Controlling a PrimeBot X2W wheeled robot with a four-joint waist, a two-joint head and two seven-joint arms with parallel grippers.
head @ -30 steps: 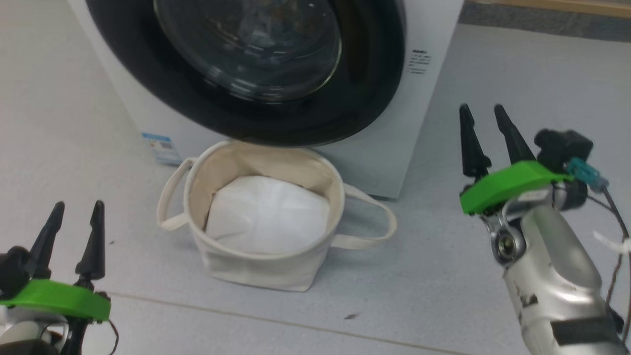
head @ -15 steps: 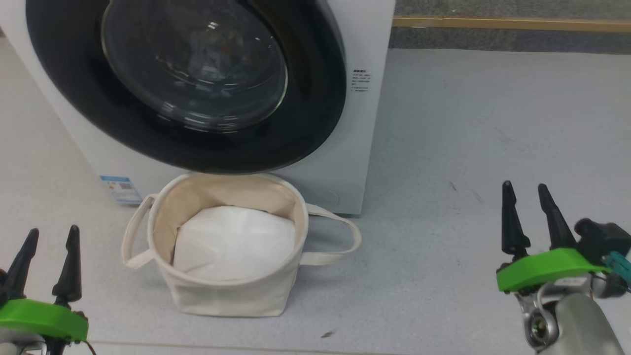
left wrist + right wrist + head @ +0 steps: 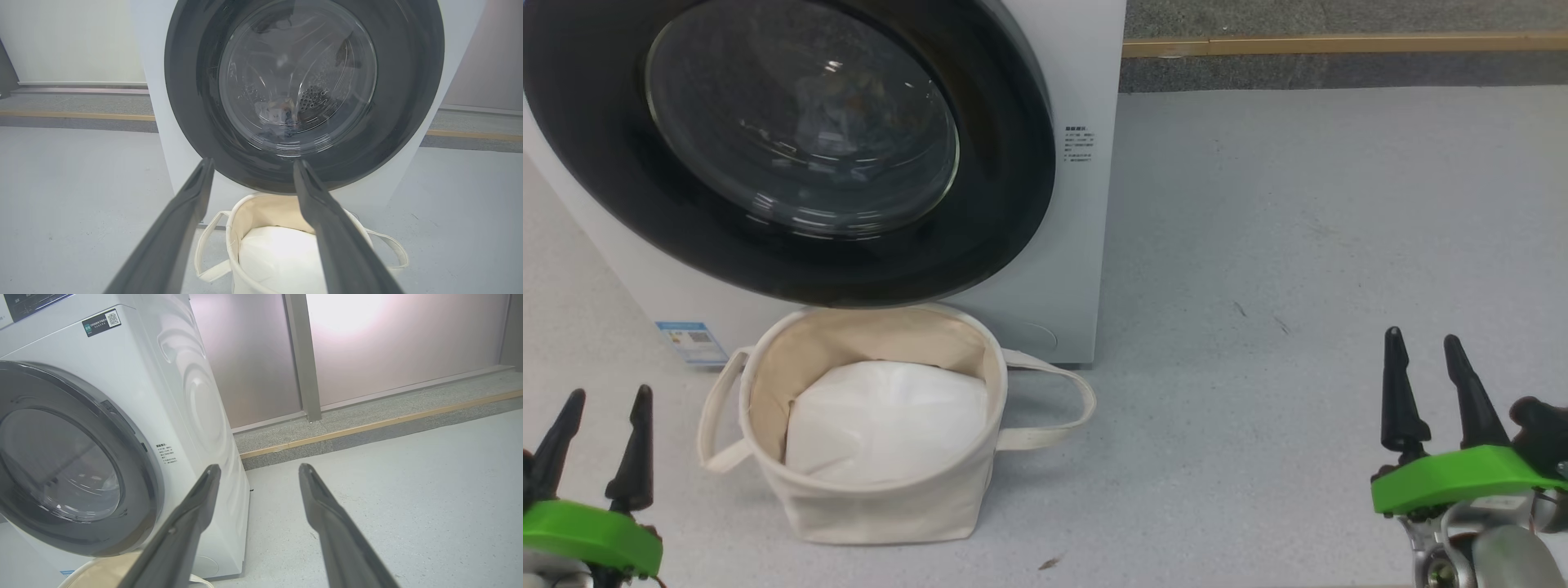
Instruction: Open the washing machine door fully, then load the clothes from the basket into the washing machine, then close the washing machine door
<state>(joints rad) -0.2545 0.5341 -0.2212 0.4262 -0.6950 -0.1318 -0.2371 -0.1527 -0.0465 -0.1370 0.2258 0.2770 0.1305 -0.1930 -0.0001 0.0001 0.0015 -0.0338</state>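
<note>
The washing machine (image 3: 1086, 245) stands at the upper left with its door (image 3: 1001, 204) slightly ajar, just off the front. Behind the glass, some clothes (image 3: 278, 114) lie dimly in the drum. In front of the washer, the basket (image 3: 882, 506) sits on the floor holding a plain white sheet (image 3: 882, 420). My left gripper (image 3: 609, 392) is open at the lower left, short of the basket, fingers aimed at the door (image 3: 408, 81). My right gripper (image 3: 1423, 336) is open and empty over bare floor, well right of the washer (image 3: 196, 396).
Grey floor (image 3: 1298, 245) spreads to the washer's right. A raised grey kerb with a wooden strip (image 3: 1339, 45) runs along the back, below frosted panels (image 3: 388, 347). The basket's loop handles (image 3: 1058, 408) stick out on both sides. A blue sticker (image 3: 690, 341) marks the washer's lower left front.
The camera has shifted, moving washer and basket left and down in the picture. My right gripper has drawn back from beside the washer towards the lower right. Both grippers stayed open.
</note>
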